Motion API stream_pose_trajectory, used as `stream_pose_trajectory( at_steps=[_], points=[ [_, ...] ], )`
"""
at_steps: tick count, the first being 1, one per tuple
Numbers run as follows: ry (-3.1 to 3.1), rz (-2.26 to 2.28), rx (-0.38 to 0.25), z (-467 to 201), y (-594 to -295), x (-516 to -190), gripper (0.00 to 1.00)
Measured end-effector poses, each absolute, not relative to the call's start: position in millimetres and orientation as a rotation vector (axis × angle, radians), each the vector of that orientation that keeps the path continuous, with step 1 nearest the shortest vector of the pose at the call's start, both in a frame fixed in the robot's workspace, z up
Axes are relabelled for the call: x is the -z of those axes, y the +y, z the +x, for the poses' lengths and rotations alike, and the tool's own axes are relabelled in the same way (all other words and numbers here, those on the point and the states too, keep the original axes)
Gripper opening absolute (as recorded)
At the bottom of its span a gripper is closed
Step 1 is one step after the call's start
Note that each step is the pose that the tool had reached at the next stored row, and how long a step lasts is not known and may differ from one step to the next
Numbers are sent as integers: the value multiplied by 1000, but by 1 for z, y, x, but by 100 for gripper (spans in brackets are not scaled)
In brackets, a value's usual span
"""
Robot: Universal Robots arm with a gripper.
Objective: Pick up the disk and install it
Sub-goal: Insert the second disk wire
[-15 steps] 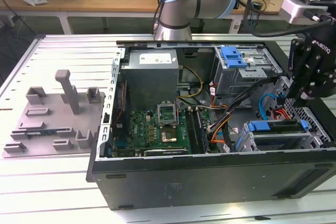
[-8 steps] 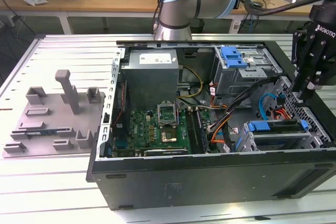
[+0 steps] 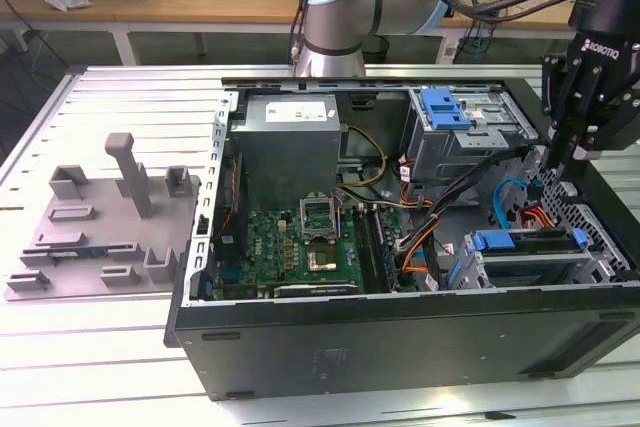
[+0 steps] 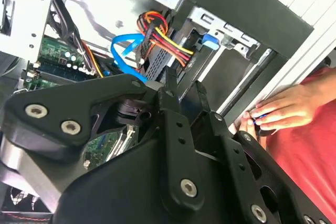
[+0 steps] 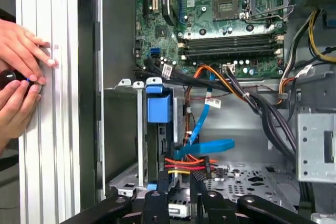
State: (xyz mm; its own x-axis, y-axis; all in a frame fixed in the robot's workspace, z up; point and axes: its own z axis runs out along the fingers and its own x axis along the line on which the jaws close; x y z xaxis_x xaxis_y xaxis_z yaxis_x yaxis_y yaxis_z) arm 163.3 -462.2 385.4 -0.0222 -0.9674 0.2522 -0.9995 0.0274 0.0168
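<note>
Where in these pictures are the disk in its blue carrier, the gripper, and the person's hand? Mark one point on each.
the disk [image 5: 159, 109]: first wrist view, on its blue carrier frame.
the gripper [image 3: 566, 162]: exterior view, at the black fingertips above the case.
the person's hand [image 4: 281, 109]: second wrist view, on the back of the hand.

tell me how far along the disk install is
Done: the disk in its blue frame is no longer loose; it sits in the drive bay of the open computer case, with cables at its end. In hand: the gripper is right at that cabled end. Left: whether the disk is fully seated cannot be told.
</note>
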Motion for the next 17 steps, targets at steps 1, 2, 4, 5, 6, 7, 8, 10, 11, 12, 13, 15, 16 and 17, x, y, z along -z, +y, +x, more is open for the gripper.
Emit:
stream_pose_trajectory(
  at_steps=[1,2,4,5,6,7,8,10,11,12,13,15,16,17],
  points=[
    [-2102,2052,-245,161,-462,-385,31],
    [-2101,2052,-245,159,-462,-385,31],
    [-2100,2054,-245,154,-462,-383,31],
    [-2099,2055,-245,152,-462,-381,31],
    [-2099,2055,-246,152,-462,-379,31],
    [-2098,2054,-247,152,-462,-378,31],
    [-2098,2054,-247,152,-462,-377,31],
    [-2095,2050,-253,152,-462,-375,31],
    [-2088,2045,-263,152,-462,-373,31],
    [-2086,2044,-265,152,-462,-373,31],
    [-2085,2044,-266,152,-462,-372,31],
    [-2085,2043,-267,151,-462,-370,31],
    [-2085,2043,-267,150,-462,-370,31],
    [-2085,2043,-267,149,-462,-369,31]
  ],
)
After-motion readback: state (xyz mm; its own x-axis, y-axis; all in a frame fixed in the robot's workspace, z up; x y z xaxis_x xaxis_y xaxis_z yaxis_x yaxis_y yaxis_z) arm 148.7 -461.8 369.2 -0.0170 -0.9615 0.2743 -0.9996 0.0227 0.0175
